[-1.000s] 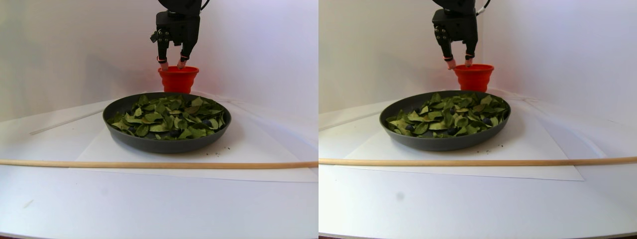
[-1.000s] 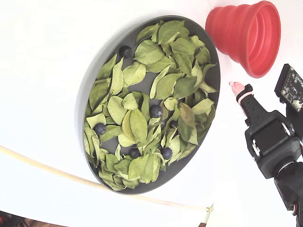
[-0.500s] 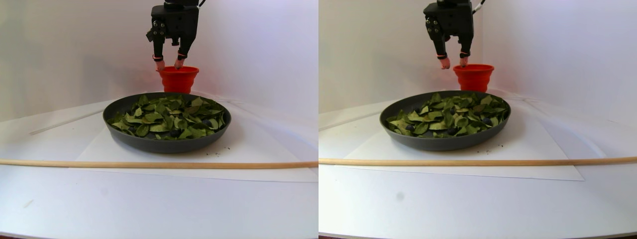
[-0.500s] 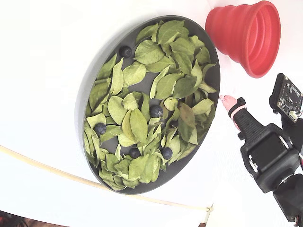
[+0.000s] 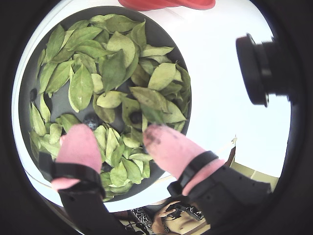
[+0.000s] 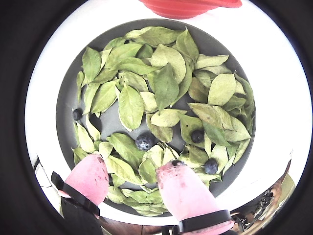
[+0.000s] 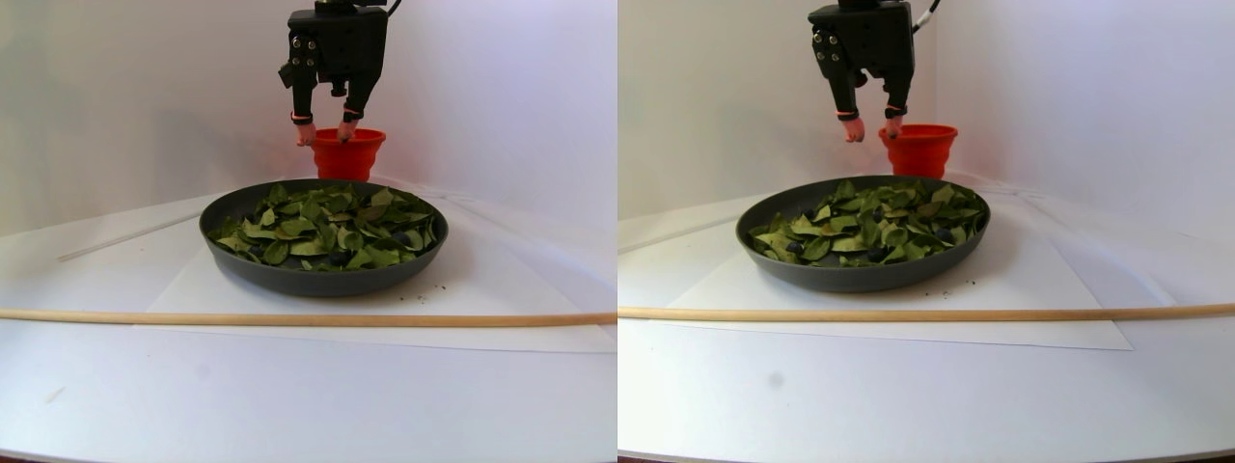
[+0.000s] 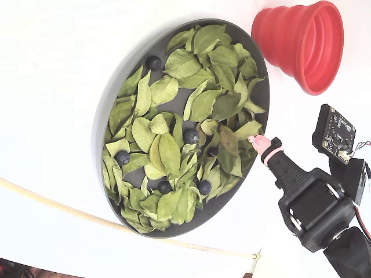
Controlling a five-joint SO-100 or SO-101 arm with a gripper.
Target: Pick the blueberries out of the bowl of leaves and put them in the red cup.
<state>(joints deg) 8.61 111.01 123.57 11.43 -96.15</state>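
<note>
The dark grey bowl (image 8: 119, 87) sits in the middle of the white table (image 8: 46, 69), filled with a loose layer of green leaves (image 8: 174, 116), and the red cup (image 8: 301, 40) stands just beyond its far rim in the stereo pair view, at the upper right in the fixed view. The gripper (image 6: 132, 183) hangs above the bowl's rim on the side nearest the cup, its pink-tipped fingers (image 6: 181, 191) spread apart with nothing between them (released and empty, as both wrist views show). The blueberries (image 8: 191, 136) lie in the bowl among the leaves: six can be made out in the fixed view, one by the upper left rim, one central, one partly under a leaf just right of it, one toward the left, and two low in the dish; whether others hide under leaves cannot be told. Inside the cup nothing can be made out from these angles. The step in hand looks like the approach for a pick. The next move likely calls for lining the open jaws over one exposed berry (the central one seems the clearest, lying just ahead of the fingertips in a wrist view (image 6: 145, 141)), descending straight, and closing gently so that neighbouring leaves are not pinched along with it.
</note>
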